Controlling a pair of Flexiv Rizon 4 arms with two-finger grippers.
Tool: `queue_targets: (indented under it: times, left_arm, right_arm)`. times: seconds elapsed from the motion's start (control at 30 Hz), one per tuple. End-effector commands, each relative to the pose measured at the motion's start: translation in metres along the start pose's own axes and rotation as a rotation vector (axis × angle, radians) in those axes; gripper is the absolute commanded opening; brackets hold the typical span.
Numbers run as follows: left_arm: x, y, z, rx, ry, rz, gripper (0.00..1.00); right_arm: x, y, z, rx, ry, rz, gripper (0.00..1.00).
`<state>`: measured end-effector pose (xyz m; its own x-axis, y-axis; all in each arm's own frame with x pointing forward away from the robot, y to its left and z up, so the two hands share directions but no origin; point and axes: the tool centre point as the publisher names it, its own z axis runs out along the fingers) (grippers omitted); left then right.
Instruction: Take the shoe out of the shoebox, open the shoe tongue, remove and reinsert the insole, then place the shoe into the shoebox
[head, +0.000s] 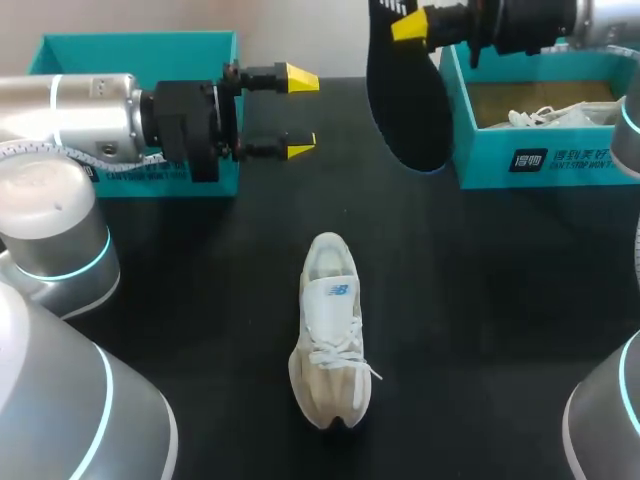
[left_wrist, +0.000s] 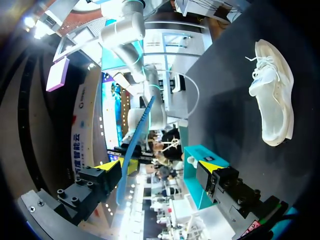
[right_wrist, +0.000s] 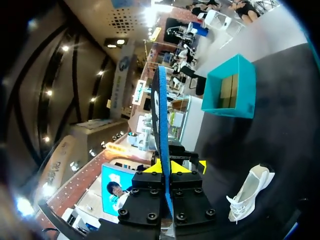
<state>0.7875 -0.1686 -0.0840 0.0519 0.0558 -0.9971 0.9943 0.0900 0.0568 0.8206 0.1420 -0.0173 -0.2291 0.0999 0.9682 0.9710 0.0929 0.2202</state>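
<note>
A white sneaker (head: 328, 335) lies on its sole in the middle of the black table, toe toward the front edge. Its black insole (head: 408, 95) hangs above the table's back right, with my right gripper (head: 407, 27) shut on its upper end. In the right wrist view the insole (right_wrist: 160, 115) stands edge-on between the shut fingers of the right gripper (right_wrist: 170, 167), and the sneaker (right_wrist: 247, 192) lies below. My left gripper (head: 298, 112) hovers open and empty left of the insole. Ahead of the left gripper (left_wrist: 159, 167) the insole (left_wrist: 134, 150) shows edge-on, the sneaker (left_wrist: 274, 95) off to one side.
A teal shoebox (head: 545, 155) with paper and laces inside stands at the back right, just right of the insole. A second teal box (head: 130, 50) stands at the back left behind my left arm. My arms' bases fill the front corners.
</note>
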Motion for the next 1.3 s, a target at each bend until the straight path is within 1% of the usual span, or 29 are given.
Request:
queue_targets:
  times: [0.03, 0.4, 0.47, 0.53, 0.6, 0.63, 0.67, 0.7, 0.97, 1.07, 1.13, 1.3]
  left_arm:
    - [0.001, -0.001, 0.001, -0.002, -0.002, 0.001, 1.00]
    - [0.001, -0.001, 0.002, -0.001, 0.000, 0.009, 1.00]
    - [0.004, -0.001, 0.004, -0.006, 0.003, 0.018, 1.00]
    - [0.007, 0.000, 0.004, -0.012, -0.008, 0.025, 1.00]
    - [0.010, 0.002, 0.005, -0.018, -0.029, 0.032, 1.00]
    - [0.012, 0.002, 0.006, -0.030, -0.030, 0.039, 1.00]
    - [0.014, 0.003, 0.006, -0.031, -0.041, 0.027, 1.00]
    - [0.015, 0.004, 0.006, -0.048, -0.040, 0.018, 1.00]
    - [0.019, 0.000, 0.007, -0.055, -0.068, -0.014, 1.00]
    - [0.019, -0.001, 0.008, -0.065, -0.064, -0.001, 1.00]
    - [0.019, -0.001, 0.009, -0.068, -0.066, -0.001, 1.00]
    - [0.018, -0.002, 0.014, -0.070, -0.061, 0.005, 1.00]
  right_arm:
    - [0.000, 0.005, 0.007, 0.009, -0.002, 0.002, 0.00]
    - [0.000, 0.005, 0.007, 0.009, -0.002, 0.002, 0.00]
    - [-0.011, 0.006, 0.019, 0.017, 0.012, 0.074, 0.00]
    - [-0.019, 0.007, 0.027, 0.005, 0.029, 0.098, 0.00]
    - [-0.028, 0.006, 0.038, -0.011, 0.059, 0.152, 0.00]
    - [-0.031, 0.006, 0.042, -0.007, 0.068, 0.175, 0.00]
    - [-0.034, 0.005, 0.045, -0.004, 0.067, 0.183, 0.00]
    - [-0.036, 0.005, 0.048, -0.008, 0.063, 0.179, 0.00]
    - [-0.053, 0.004, 0.059, -0.057, 0.045, 0.221, 0.00]
    - [-0.056, 0.005, 0.063, -0.052, 0.041, 0.235, 0.00]
    - [-0.058, 0.005, 0.065, -0.040, 0.021, 0.251, 0.00]
    - [-0.062, 0.004, 0.069, -0.043, 0.012, 0.268, 0.00]
